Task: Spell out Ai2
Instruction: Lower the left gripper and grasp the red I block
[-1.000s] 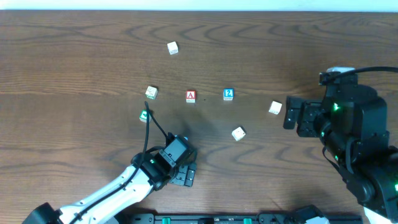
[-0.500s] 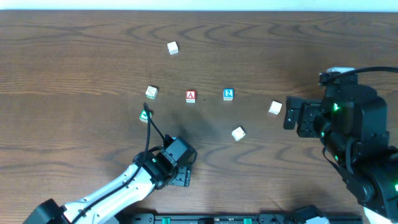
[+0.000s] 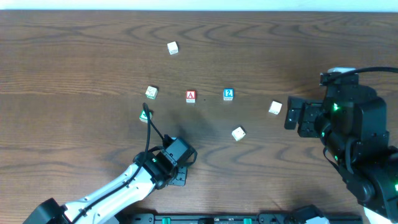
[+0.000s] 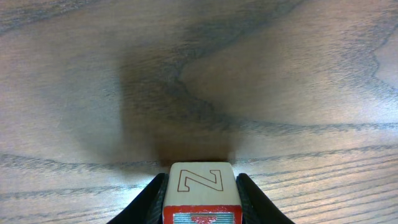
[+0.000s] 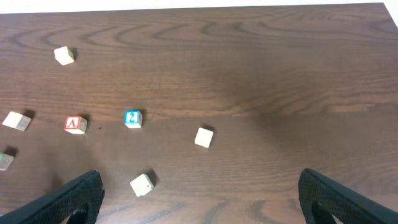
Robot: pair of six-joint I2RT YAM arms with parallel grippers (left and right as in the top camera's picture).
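Note:
A red A block [image 3: 191, 96] and a blue 2 block [image 3: 228, 94] sit side by side mid-table, with a gap between them; both also show in the right wrist view, the A block [image 5: 75, 124] left of the 2 block [image 5: 132, 119]. My left gripper [image 3: 179, 177] is low near the front edge. Its fingers press both sides of a cream block [image 4: 201, 191] with a red outlined Z-like letter on top and a red front face. My right gripper [image 3: 289, 113] hovers at the right, wide open and holding nothing. No block showing an i can be made out.
Loose blocks lie around: one far back [image 3: 172, 47], one left of the A [image 3: 151, 93], a green-marked one [image 3: 144, 116], one near the right gripper [image 3: 275, 107], and one in front of the 2 [image 3: 238, 133].
My left gripper's fingers have closed in from wide open onto the block between them. The right arm has not moved.

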